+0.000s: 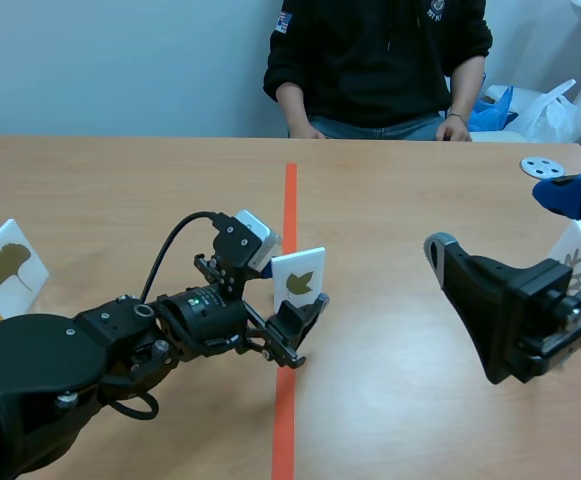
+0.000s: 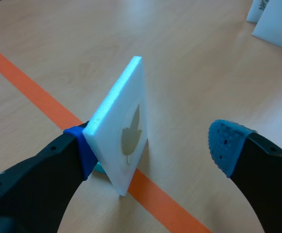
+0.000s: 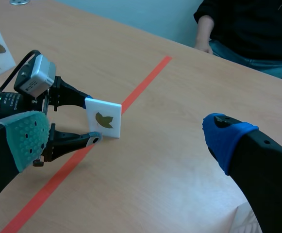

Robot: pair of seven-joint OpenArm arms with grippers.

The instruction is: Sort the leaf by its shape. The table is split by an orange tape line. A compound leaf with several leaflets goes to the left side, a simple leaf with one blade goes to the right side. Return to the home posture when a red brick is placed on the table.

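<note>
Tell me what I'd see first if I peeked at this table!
A small white card with a brown leaf on it stands right on the orange tape line in the middle of the table. The left gripper sits open around it, one blue pad touching its back. The right gripper hangs open over the right side, and a person in black sits across the table.

Black arms carry a looping cable, a white wrist camera and blue dotted pads

Left claw, right claw: both open.
</note>
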